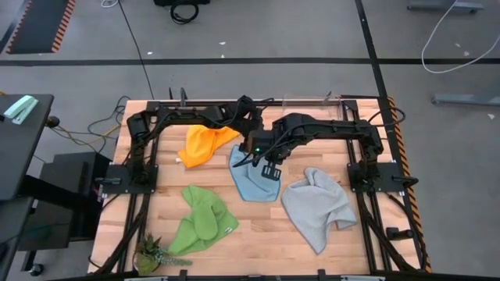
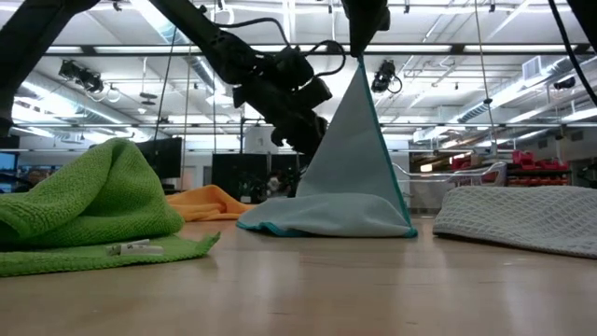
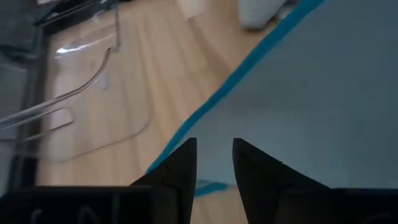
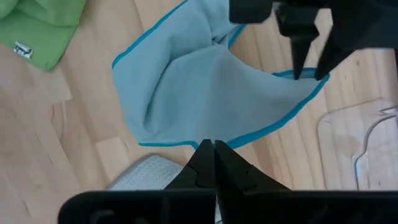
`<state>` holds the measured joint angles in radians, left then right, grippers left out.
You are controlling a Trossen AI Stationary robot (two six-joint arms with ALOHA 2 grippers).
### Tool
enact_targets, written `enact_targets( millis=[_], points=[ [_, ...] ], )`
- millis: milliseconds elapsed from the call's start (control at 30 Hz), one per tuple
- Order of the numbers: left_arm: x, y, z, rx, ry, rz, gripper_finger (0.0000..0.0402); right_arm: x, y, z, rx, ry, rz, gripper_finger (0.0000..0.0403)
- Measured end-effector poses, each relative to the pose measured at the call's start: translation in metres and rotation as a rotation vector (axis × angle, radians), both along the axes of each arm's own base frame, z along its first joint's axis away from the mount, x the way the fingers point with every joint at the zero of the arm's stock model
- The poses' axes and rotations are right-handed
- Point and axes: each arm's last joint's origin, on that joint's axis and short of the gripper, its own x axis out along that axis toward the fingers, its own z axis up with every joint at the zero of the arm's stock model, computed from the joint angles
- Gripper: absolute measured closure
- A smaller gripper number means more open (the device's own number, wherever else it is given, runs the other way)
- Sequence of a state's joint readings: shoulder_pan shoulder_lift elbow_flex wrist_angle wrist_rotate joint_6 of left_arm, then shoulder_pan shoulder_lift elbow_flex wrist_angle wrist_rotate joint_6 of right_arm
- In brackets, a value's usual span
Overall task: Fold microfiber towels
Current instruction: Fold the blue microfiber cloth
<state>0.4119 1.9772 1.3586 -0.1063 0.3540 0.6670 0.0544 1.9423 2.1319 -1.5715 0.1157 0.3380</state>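
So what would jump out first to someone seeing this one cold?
The blue towel, pulled up into a tent at mid-table: the right gripper holds one corner high with shut jaws, while the left gripper sits at another edge, jaws apart. Green, orange and grey towels lie crumpled around it.

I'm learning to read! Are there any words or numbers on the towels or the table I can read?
No text can be read in these pictures.
Green towel: a small white tag with dark marks, too small to read.
Blue towel, orange towel, grey towel: no writing shows.
Wooden table: no writing shows.
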Motion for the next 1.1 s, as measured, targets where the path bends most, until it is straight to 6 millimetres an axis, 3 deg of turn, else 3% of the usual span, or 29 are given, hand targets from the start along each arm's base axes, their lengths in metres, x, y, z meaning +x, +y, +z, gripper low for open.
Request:
enact_targets(
  millis=[233, 500, 900, 1100],
  points=[
    [0.012, 0.008, -0.003, 0.031, 0.016, 0.075, 0.0288, -0.001, 0.009, 0.000, 0.016, 0.004, 0.055, 0.0403],
    [0.027, 0.005, -0.014, 0.012, 0.095, 0.023, 0.0290, -0.001, 0.015, 0.000, 0.022, 0.001, 0.040, 0.0403],
    [0.030, 0.006, -0.014, 0.055, 0.118, 0.038, 0.0288, -0.001, 0.019, 0.000, 0.024, 0.000, 0.031, 0.0403],
    [0.031, 0.004, -0.014, 0.025, 0.121, 0.061, 0.0309, -0.001, 0.019, 0.000, 0.025, -0.001, 0.026, 0.0403]
  ],
)
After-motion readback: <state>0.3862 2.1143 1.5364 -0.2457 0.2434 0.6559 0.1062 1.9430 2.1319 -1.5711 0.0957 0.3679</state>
